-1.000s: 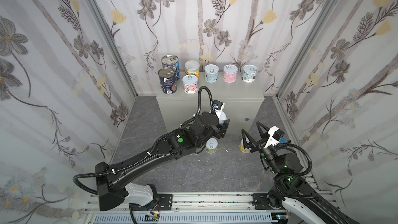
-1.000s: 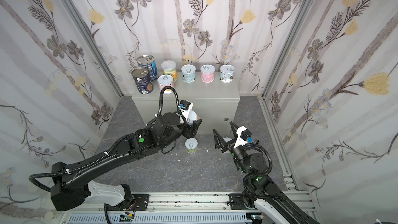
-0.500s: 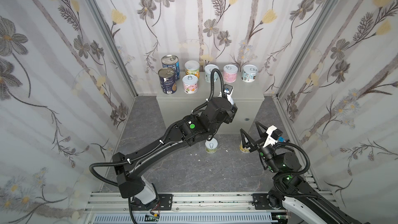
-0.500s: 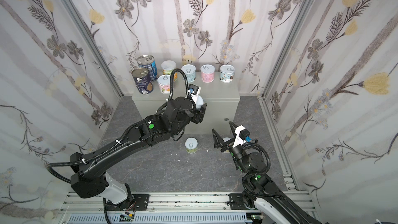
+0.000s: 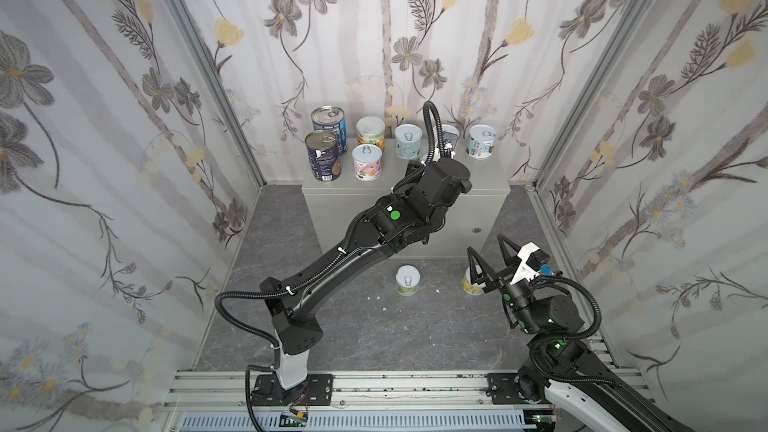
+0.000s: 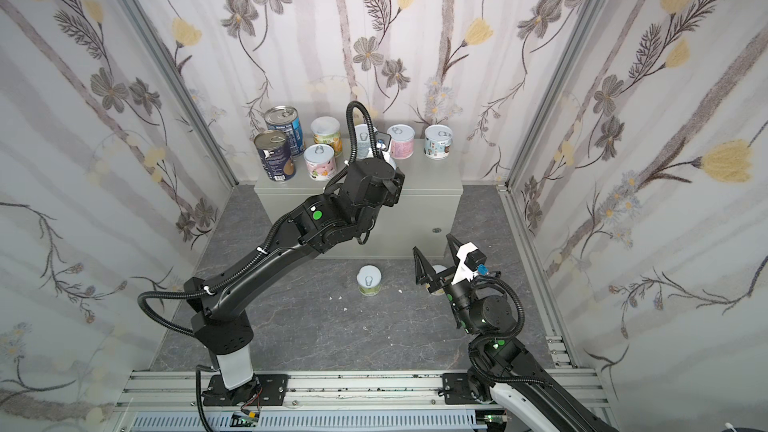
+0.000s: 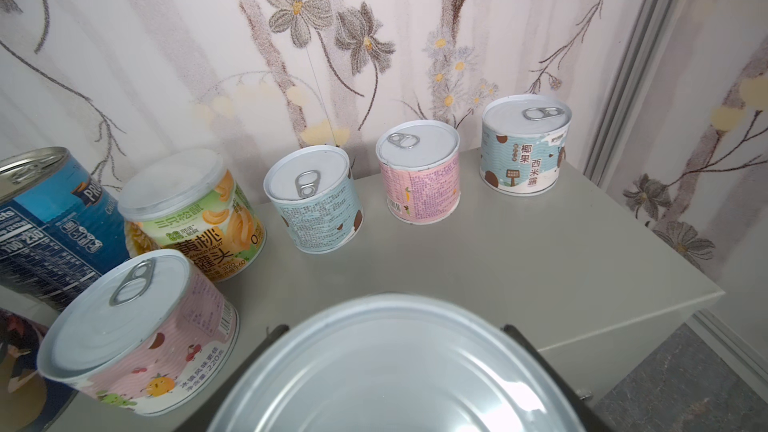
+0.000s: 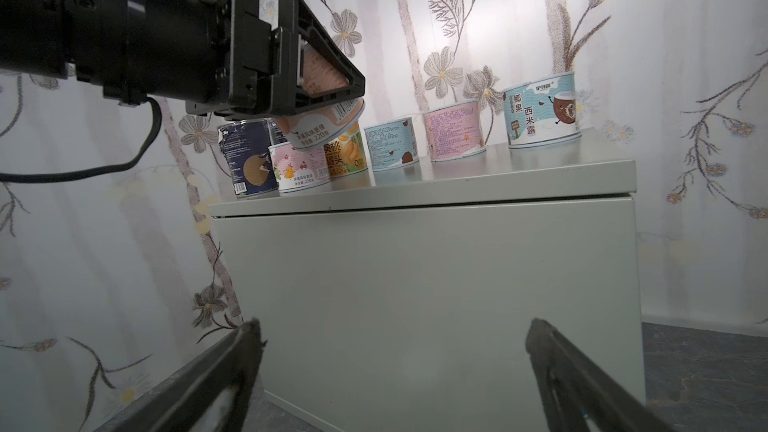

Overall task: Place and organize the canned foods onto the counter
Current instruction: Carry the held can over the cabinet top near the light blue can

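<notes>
The pink-labelled can (image 8: 322, 122) I am carrying is hanging tilted in the air over the front of the worktop (image 8: 498, 172). It is higher than the front pink can (image 8: 297, 172) and close beside it. My left end effector (image 7: 395, 332) is clamping it by its sides, and its metal end is filling the near part of the left wrist view. Seven cans are standing on the worktop behind it, with two dark-blue cans (image 5: 322, 155) at one end and the short ones running along the wall. I am judging this as the placing step for an eighth can. The next move calls for levelling it, lowering it onto the bare patch next to the front pink can without nudging that can, and only then letting go. On the floor, a pale can (image 5: 407, 280) and a yellowish can (image 5: 473, 284) are waiting. My right end effector (image 5: 484, 242) is hovering well above the yellowish one with its fingers spread wide and holding nothing. That can is not lying between them.
</notes>
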Tool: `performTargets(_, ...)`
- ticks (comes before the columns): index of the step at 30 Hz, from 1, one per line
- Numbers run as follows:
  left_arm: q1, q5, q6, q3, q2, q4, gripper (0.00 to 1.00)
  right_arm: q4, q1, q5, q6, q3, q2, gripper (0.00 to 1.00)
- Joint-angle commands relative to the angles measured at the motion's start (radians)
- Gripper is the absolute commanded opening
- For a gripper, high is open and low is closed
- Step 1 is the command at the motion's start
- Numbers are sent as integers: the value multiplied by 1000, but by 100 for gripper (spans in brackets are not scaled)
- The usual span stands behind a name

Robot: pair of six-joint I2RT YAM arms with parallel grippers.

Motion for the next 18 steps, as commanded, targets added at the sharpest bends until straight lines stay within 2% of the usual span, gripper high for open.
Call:
performTargets(1,14,-78,5,73,42,-26,0,8,0,5,-13,1,1,100)
performTargets(8,47,-83,2,228,142,-108,0,-4,0,-17,-18,3,1,100)
performTargets(18,107,-56,-25,244,173,-105,0,-11,1,-18,-27,5,16,100)
